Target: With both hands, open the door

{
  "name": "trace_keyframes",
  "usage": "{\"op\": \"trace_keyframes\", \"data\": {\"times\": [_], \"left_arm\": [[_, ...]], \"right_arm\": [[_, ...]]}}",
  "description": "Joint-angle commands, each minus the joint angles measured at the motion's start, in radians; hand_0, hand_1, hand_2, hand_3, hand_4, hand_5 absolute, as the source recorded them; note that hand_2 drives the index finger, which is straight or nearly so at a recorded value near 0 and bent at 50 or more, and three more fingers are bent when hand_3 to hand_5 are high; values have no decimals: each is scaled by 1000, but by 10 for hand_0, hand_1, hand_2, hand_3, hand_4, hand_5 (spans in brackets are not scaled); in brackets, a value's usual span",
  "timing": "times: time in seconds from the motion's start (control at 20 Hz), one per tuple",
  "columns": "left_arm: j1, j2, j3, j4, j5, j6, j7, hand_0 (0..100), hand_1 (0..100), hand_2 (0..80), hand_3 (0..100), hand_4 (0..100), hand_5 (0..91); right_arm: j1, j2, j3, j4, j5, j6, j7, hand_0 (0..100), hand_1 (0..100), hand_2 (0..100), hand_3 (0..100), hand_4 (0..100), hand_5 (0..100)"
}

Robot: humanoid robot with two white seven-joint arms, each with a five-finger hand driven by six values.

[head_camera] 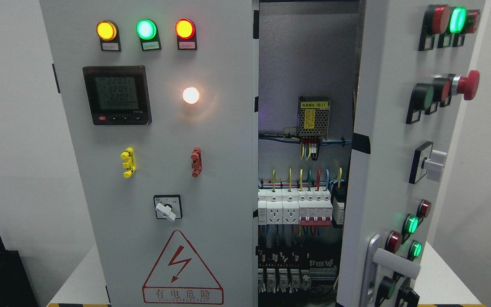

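White walls surround a grey electrical cabinet (151,170) standing on a white table (79,281). Its right door (394,170) is swung partly open, edge toward the camera, with a silver handle (373,268) near its lower edge. Through the gap show breakers (296,209) and coloured wiring. The left door (156,128) is closed, its indicator lamps lit. Neither hand is in view.

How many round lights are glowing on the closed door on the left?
4. Three sit in a row along the top of the left door: a yellow light, a green light and a red light. A white light glows lower down, right of the meter.
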Motion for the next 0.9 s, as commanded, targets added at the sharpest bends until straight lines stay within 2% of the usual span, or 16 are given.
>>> {"op": "trace_keyframes", "data": {"times": [0.0, 0.1, 0.2, 0.35, 0.55, 0.6, 0.7, 0.85], "left_arm": [[26, 0, 29, -31, -1, 0, 0, 0, 0, 0, 0, 30, 0], [28, 0, 26, -42, -1, -4, 0, 0, 0, 0, 0, 30, 0], [58, 2, 26, -156, -9, -9, -11, 0, 0, 0, 0, 30, 0], [234, 21, 8, -535, -12, -9, -102, 0, 0, 0, 0, 29, 0], [480, 122, -34, -1107, 19, -39, -126, 0, 0, 0, 0, 29, 0], [536, 155, -35, -1237, 61, -85, -127, 0, 0, 0, 0, 29, 0], [616, 246, -38, -1423, 202, -225, -127, 0, 0, 0, 0, 29, 0], [667, 464, -32, -1587, 475, -391, -127, 0, 0, 0, 0, 29, 0]], "right_arm": [[-2, 4, 10, 1, 2, 5, -6, 0, 0, 0, 0, 0, 0], [-8, 4, 10, 2, 20, 10, -8, 0, 0, 0, 0, 0, 0], [-8, 7, 7, 2, 59, 12, -11, 0, 0, 0, 0, 0, 0], [-8, 10, 7, 2, 68, 13, -11, 0, 0, 0, 0, 0, 0], [-8, 10, -1, 2, 68, 9, -8, 0, 0, 0, 0, 0, 0], [-6, 10, -2, 2, 68, 6, -5, 0, 0, 0, 0, 0, 0], [-8, 10, -2, 2, 68, 4, -2, 0, 0, 0, 0, 0, 0], [-6, 10, -2, 2, 68, 4, -1, 0, 0, 0, 0, 0, 0]]}}
